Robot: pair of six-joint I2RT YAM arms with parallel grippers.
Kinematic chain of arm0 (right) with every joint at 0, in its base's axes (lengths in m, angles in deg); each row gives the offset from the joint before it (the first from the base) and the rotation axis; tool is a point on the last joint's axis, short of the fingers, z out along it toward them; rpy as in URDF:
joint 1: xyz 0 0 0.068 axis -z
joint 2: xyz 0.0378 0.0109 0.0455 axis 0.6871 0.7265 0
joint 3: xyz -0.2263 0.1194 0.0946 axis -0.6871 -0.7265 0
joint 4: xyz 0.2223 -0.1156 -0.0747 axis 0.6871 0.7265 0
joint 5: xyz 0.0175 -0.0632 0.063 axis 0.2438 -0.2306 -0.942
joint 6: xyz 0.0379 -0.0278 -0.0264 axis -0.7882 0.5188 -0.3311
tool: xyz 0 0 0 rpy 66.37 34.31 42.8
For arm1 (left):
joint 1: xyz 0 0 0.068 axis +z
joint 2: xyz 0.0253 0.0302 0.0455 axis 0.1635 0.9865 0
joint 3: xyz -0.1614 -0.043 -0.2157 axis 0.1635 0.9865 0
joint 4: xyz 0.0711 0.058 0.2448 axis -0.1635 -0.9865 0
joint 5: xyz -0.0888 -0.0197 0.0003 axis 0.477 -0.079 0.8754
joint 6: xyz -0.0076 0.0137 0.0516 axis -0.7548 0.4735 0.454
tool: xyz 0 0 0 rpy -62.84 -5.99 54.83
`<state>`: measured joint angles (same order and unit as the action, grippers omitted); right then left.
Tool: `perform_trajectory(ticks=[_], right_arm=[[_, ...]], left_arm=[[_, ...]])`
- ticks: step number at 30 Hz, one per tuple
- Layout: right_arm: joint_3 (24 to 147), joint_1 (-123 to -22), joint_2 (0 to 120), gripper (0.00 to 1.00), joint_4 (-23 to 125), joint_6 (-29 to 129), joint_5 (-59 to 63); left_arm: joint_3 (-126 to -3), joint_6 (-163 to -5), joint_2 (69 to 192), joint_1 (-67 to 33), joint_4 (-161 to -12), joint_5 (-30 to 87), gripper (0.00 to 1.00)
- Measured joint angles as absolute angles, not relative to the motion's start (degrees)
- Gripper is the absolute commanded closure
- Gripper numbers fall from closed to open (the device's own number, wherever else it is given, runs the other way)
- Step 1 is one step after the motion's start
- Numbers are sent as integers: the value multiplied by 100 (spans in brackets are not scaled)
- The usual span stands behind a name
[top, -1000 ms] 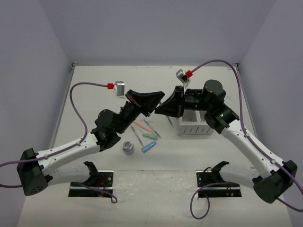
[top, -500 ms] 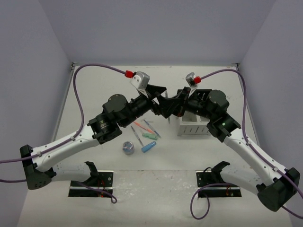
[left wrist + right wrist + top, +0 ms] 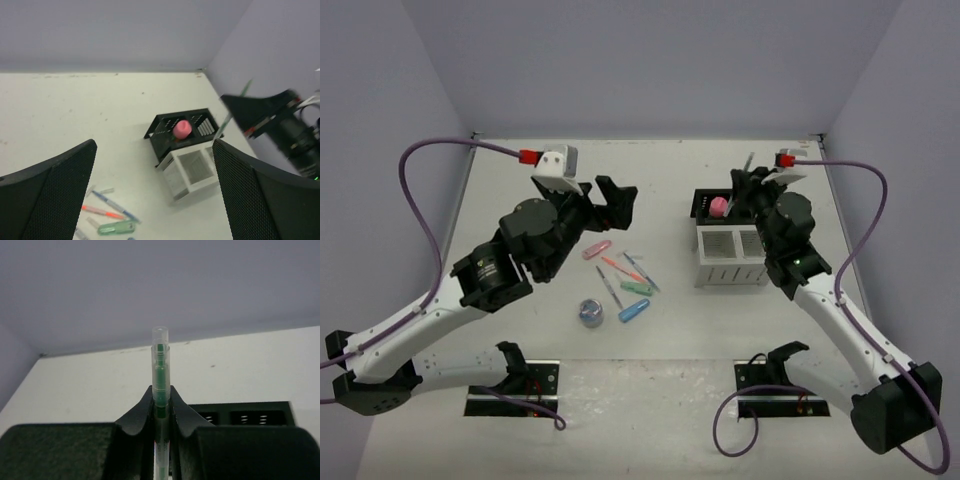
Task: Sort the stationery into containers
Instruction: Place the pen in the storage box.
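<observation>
Enclosing white tabletop (image 3: 650, 400), pale lilac walls (image 3: 640, 60); left gripper (image 3: 603, 203) wide apart, right gripper (image 3: 161, 395) clamped on green pen (image 3: 160, 365).

Bottom edge cuts off the green pen (image 3: 160, 355); right end effector (image 3: 161, 389) hides most of black box (image 3: 260, 407).

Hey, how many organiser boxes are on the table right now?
2. The white box stands on the right side of the table. The black box sits right behind it, with a pink piece inside. None looks hidden.
</observation>
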<state>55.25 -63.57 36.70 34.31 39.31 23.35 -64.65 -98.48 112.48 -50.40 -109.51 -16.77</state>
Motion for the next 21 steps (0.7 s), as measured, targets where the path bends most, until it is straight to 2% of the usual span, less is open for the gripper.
perform_trajectory(ticks=[6, 13, 17, 19, 21], right_arm=[[4898, -5777, 4481, 100, 1482, 4544, 2982], [4873, -5483, 5811, 99, 483, 4958, 3093], [4819, -5448, 5963, 91, 109, 4946, 3187], [4735, -5448, 5966, 81, -66, 4890, 3205], [4619, -5448, 5966, 80, -175, 4803, 3204]], left_arm=[[-5591, -9852, 10806, -5036, -11527, -1505, 0], [-5111, -9894, 10401, -5036, -11837, -1184, 0], [-4907, -9934, 10120, -5036, -11840, -1076, 0], [-4826, -9961, 10078, -5036, -11845, -1044, 0], [-4778, -9988, 10093, -5036, -11846, -1019, 0]])
